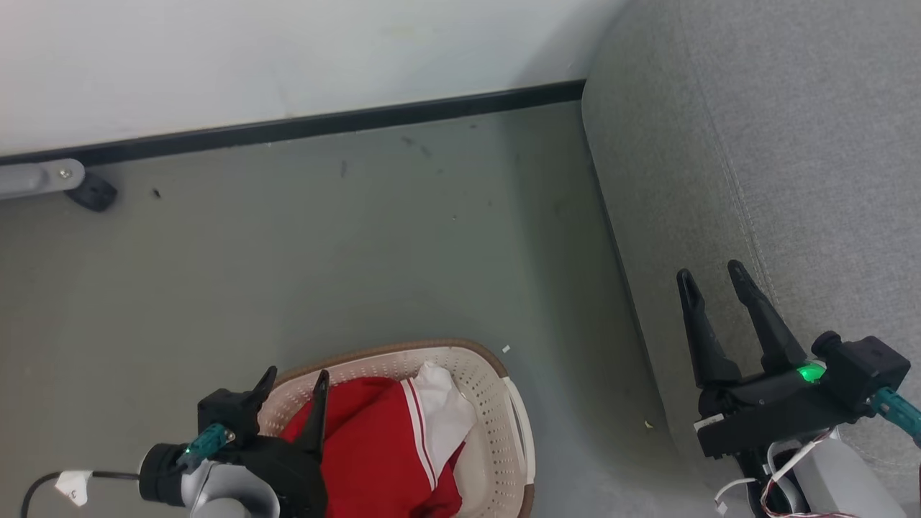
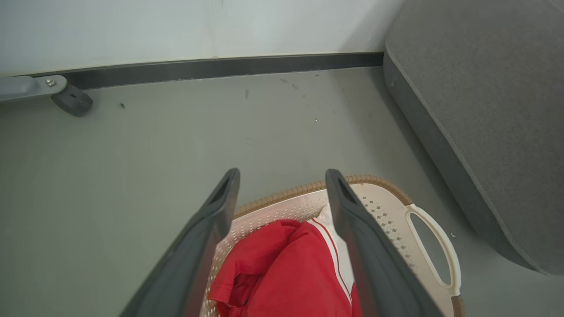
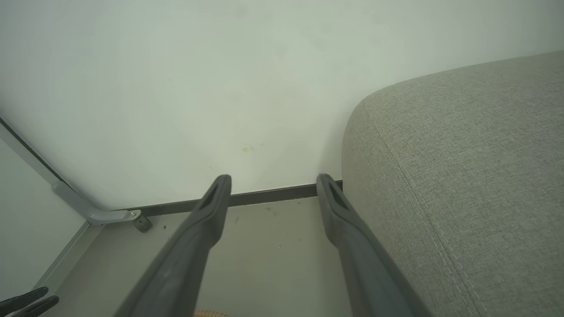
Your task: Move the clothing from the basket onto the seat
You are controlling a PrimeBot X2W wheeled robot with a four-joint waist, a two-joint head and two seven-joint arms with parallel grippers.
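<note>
Left gripper (image 1: 296, 374) hung wide open over the basket (image 1: 489, 403); no garment was on the seat (image 1: 791, 180).
Its jaws were spread and empty above the clothing (image 1: 374, 439), a red heap with white trim lying inside the basket on the floor, left of the seat. The right gripper (image 1: 709, 270), fingers apart and holding nothing, hovered at the seat's near left edge. The whole transfer seemingly remained to be done.

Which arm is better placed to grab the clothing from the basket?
Left. The left end effector hangs open over the basket, with the red clothing framed between its fingers. The right end effector, also open, is at the edge of the seat, away from the basket.
</note>
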